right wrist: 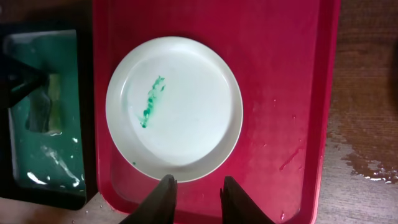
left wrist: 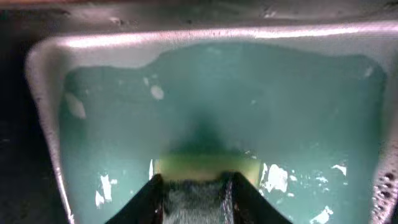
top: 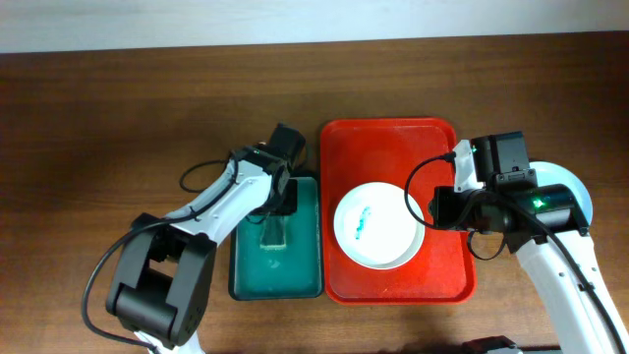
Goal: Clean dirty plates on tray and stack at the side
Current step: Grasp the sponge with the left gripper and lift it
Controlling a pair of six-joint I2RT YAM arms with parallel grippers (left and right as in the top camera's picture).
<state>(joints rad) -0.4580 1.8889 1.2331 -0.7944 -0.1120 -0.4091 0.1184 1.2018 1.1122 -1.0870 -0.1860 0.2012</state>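
One white plate [top: 378, 224] with a teal smear lies in the red tray [top: 393, 138]. It also shows in the right wrist view [right wrist: 180, 118], on the tray [right wrist: 280, 81]. My right gripper [top: 430, 208] is open and empty, its fingertips [right wrist: 196, 183] just off the plate's near rim, above the tray floor. My left gripper [top: 275, 221] is down in the dark green sponge tray [top: 305, 275], shut on a yellow-green sponge [left wrist: 205, 167] between its fingers [left wrist: 194, 182]. A pale plate [top: 582, 197] lies on the table right of the red tray, partly hidden by my right arm.
The sponge tray [left wrist: 217, 93] holds teal soapy water with foam flecks. It sits directly left of the red tray [right wrist: 43, 162]. Water droplets wet the wooden table [right wrist: 367, 168] right of the red tray. Cables run along both arms.
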